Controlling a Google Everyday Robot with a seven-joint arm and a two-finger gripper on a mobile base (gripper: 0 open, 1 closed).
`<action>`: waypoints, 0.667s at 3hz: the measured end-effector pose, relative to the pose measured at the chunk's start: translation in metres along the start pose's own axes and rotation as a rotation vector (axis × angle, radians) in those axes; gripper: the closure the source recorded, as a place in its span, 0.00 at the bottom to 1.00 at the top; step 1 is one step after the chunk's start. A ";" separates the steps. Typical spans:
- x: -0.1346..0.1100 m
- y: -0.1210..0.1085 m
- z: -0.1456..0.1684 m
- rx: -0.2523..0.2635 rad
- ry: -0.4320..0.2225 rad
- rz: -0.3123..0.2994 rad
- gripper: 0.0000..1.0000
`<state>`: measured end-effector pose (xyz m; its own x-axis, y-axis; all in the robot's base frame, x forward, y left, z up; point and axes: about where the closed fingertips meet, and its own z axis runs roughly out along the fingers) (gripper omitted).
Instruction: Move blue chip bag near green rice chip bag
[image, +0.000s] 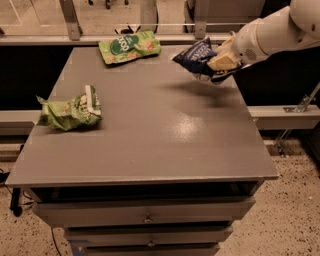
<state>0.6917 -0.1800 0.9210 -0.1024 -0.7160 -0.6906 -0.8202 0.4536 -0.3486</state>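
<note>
End effector (214, 63) at the far right of the bench (165, 145), reaching in from the right on the white arm (272, 32). Its fingers are clamped on the blue chip bag (193, 54), gripping the bag's right end.

Blue chip bag is in the air, tilted, clear of the surface. A soft shadow (200, 90) lies on the bench beneath it, apart from the bag.

Green rice chip bag (129, 46) lies flat at the far edge, left of centre, logo up. There is an open stretch of bench between it and the held bag; the two are near but not beside each other.

A wrinkled green bag (70, 111) with a white strip sits at the left edge, well apart from both. Not part of the job.

Progress, as judged: pick-up done, bag lifted and in carry. Left to do: bring it leftward toward the far edge, lower it just beside the green rice chip bag, let go and back off. Roughly mid-task, with placement not yet begun.
</note>
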 end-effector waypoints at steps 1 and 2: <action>-0.010 -0.039 0.043 0.030 -0.041 -0.023 1.00; -0.018 -0.076 0.094 0.052 -0.072 -0.029 1.00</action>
<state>0.8090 -0.1513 0.9005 -0.0369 -0.6898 -0.7231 -0.7916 0.4618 -0.4002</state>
